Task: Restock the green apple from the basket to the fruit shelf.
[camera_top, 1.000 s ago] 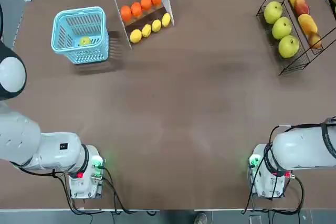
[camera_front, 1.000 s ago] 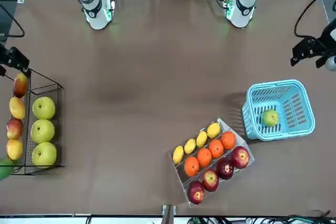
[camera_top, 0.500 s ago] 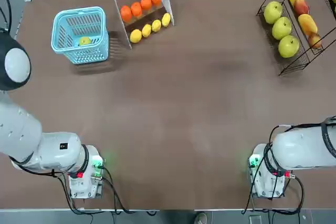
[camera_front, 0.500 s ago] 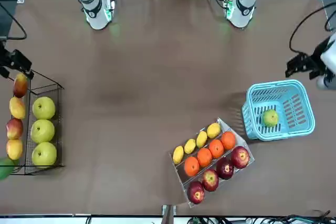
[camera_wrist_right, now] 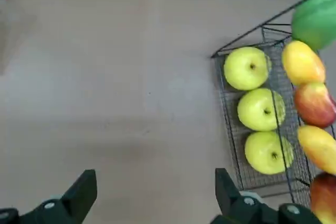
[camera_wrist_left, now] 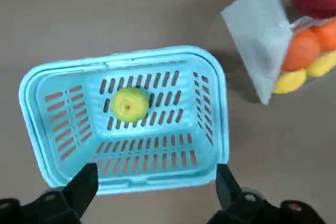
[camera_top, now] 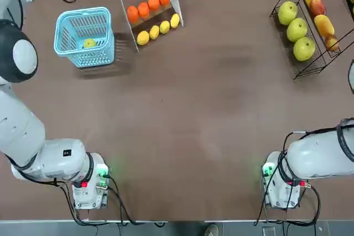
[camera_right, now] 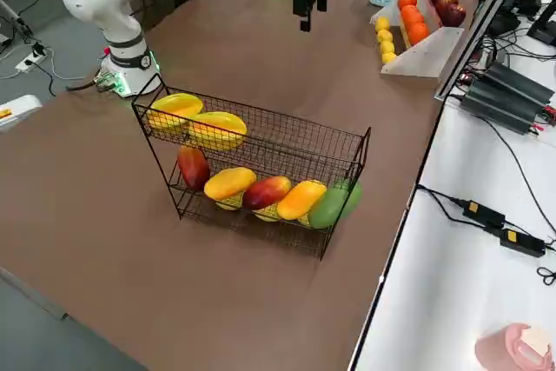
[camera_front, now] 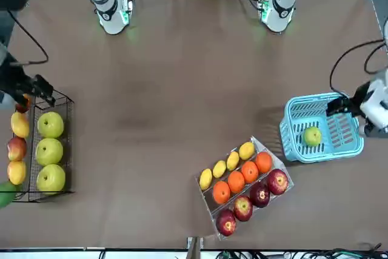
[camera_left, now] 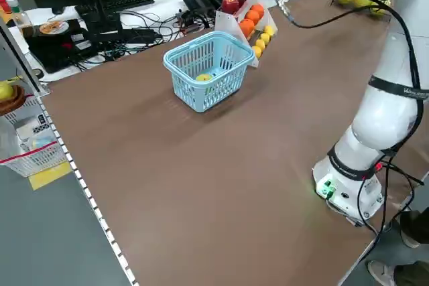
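Note:
The green apple (camera_top: 89, 43) (camera_front: 312, 135) (camera_wrist_left: 129, 104) lies alone on the floor of the light blue basket (camera_top: 83, 12) (camera_front: 327, 154) (camera_wrist_left: 126, 59) at the table's far left. My left gripper (camera_front: 341, 106) (camera_wrist_left: 155, 192) hovers open above the basket's near rim, apart from the apple. The black wire fruit shelf (camera_top: 301, 73) (camera_front: 51, 98) (camera_right: 261, 132) stands at the far right, its lower row holding three yellow-green fruits. My right gripper (camera_front: 36, 86) (camera_wrist_right: 153, 192) hangs open and empty over the table beside the shelf's near corner.
A white slanted stand (camera_top: 152, 9) (camera_front: 242, 180) of red apples, oranges and lemons stands just right of the basket. Both arm bases (camera_top: 88, 186) (camera_top: 282, 183) sit at the near edge. Cables and gear lie beyond the far edge.
My left gripper has moved away from the robot to above the basket's rim. The right gripper has shifted a little farther out, alongside the shelf. The apple has not moved.

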Robot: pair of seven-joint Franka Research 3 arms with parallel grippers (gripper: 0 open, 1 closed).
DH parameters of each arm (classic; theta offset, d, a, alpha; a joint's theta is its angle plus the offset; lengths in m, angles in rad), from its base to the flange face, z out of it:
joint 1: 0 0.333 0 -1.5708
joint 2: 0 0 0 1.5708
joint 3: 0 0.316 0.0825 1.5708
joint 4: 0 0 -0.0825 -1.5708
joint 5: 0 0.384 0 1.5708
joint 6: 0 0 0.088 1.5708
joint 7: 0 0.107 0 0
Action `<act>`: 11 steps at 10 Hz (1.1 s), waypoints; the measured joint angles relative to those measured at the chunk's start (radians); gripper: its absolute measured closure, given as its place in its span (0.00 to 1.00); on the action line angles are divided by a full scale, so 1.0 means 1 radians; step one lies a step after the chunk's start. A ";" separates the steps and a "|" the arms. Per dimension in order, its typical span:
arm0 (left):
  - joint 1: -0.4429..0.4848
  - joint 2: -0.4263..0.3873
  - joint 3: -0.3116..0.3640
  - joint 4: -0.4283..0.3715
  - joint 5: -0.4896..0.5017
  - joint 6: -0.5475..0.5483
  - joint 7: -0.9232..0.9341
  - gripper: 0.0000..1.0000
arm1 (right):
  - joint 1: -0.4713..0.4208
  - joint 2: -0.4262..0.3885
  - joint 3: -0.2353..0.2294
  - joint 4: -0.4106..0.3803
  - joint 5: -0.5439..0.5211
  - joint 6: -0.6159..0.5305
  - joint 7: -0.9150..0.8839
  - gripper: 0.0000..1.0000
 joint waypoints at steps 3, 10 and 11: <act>0.026 -0.004 0.000 -0.159 0.023 0.163 0.000 0.01 | 0.000 0.016 -0.001 0.000 0.016 0.016 -0.056 0.00; 0.118 -0.030 -0.002 -0.540 0.029 0.612 0.020 0.03 | -0.021 0.092 -0.009 -0.048 0.375 0.073 -0.782 0.00; 0.120 -0.028 -0.002 -0.573 0.029 0.663 0.021 0.03 | -0.026 0.103 -0.010 -0.050 0.482 0.048 -0.922 0.00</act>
